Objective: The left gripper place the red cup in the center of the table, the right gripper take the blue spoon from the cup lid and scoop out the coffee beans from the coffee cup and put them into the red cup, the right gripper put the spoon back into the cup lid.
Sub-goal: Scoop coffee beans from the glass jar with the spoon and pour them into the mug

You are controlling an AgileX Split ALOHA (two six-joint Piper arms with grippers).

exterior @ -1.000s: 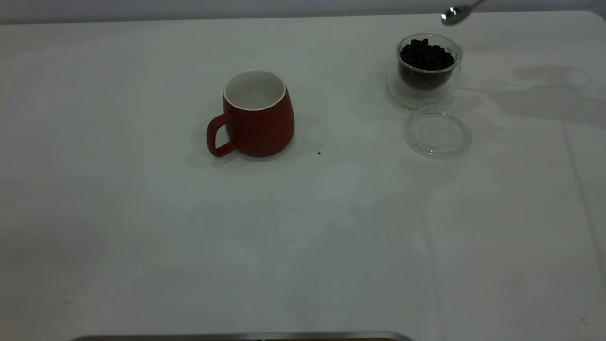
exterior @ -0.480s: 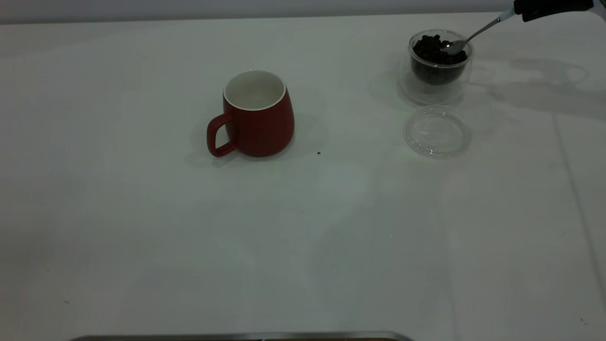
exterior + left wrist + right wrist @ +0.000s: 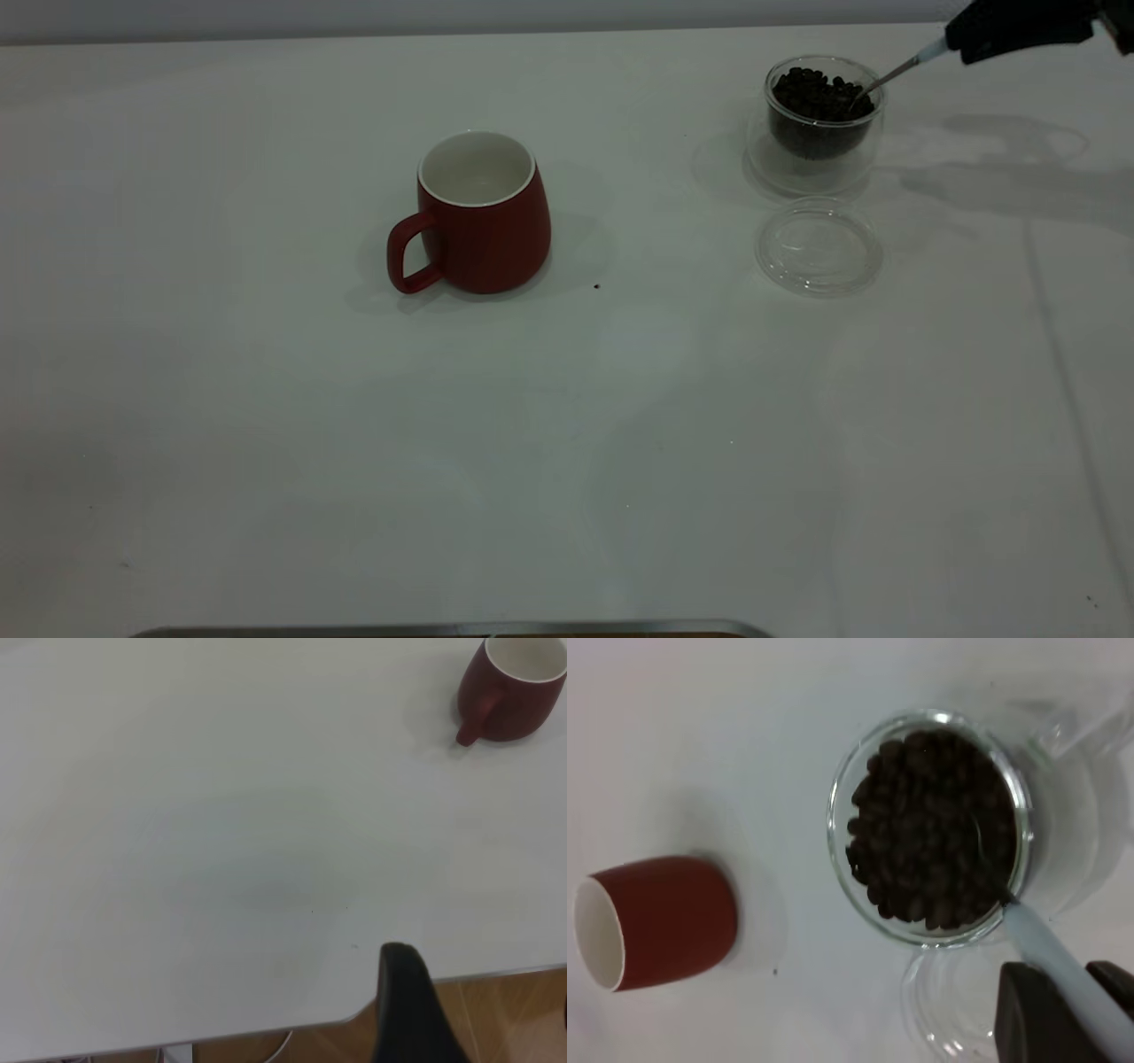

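The red cup point(image 3: 483, 213) stands upright near the table's middle, white inside, handle toward the left arm's side; it also shows as the red cup point(image 3: 518, 687) and the red cup point(image 3: 664, 920). At the far right, the glass coffee cup point(image 3: 822, 111) holds coffee beans point(image 3: 930, 828). My right gripper point(image 3: 961, 40) is shut on the blue spoon point(image 3: 1050, 948), whose bowl is dug into the beans. The clear cup lid point(image 3: 818, 246) lies bare just in front of the coffee cup. My left gripper point(image 3: 483, 1019) hangs open over the table's edge, far from the red cup.
A dark speck point(image 3: 596, 286) lies on the white table point(image 3: 567, 425) just right of the red cup. A metal strip point(image 3: 452, 629) runs along the near edge. Wooden floor point(image 3: 505, 1010) shows past the table corner under the left gripper.
The spoon came down from above the coffee cup and its bowl sank into the beans. The coffee cup shifted slightly right and back. The red cup and lid stayed put.
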